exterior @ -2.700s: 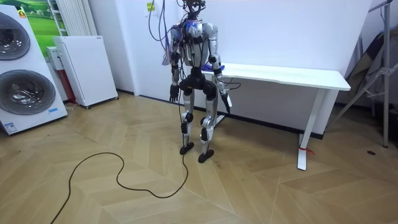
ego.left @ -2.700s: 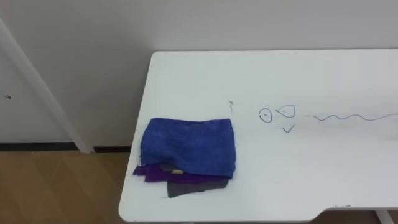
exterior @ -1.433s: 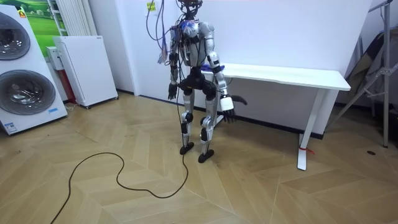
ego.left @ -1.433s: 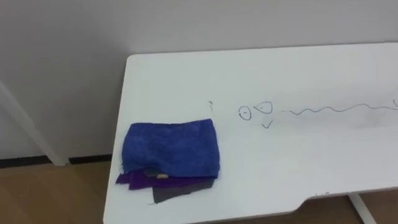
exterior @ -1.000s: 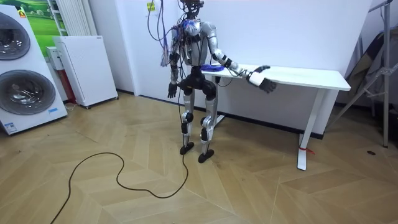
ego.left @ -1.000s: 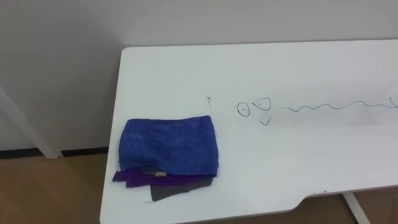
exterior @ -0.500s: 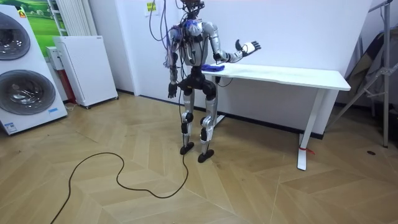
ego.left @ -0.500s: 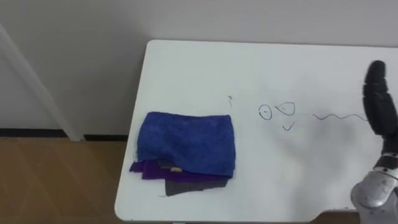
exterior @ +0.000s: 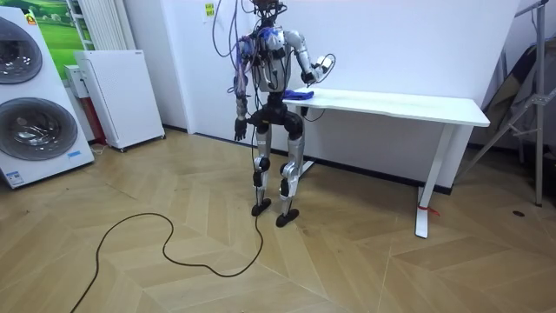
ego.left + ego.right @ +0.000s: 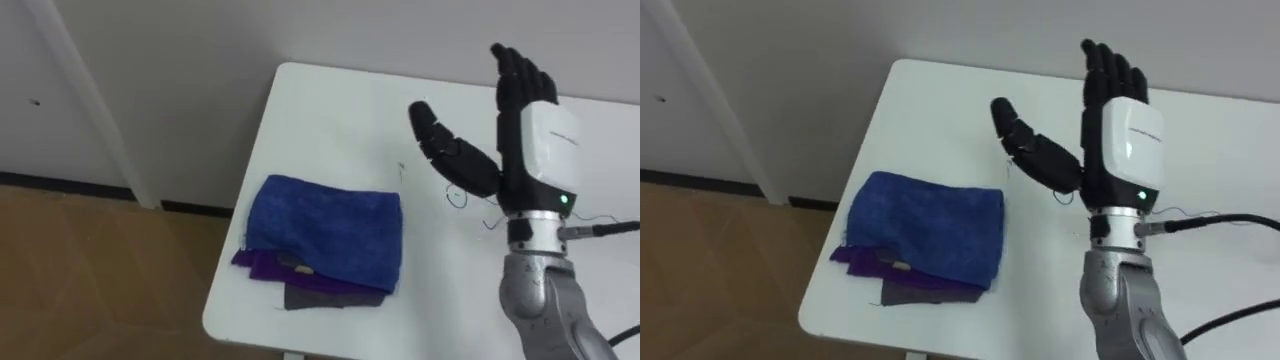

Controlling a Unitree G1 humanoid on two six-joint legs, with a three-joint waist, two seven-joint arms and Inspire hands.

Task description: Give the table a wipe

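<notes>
Left eye view: right hand [image 10: 535, 140], fingers straight and spread, raised beside the folded blue cloth [image 10: 325, 228] at the left end of the surface [image 10: 330, 110]; ideally lowered flat onto the cloth, then swept across the pen marks [image 10: 457, 197].

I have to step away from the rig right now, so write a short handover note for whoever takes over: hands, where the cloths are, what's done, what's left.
Hands: the right hand is open, raised above the table to the right of the cloth stack, holding nothing. The left hand hangs by the robot's side, away from the table.
Things: the blue cloth lies on top of a purple cloth and a grey cloth at the table's front left corner, untouched.
Done: nothing wiped; pen marks show beside the right hand.
Left: pick up a cloth and wipe off the marks.
</notes>
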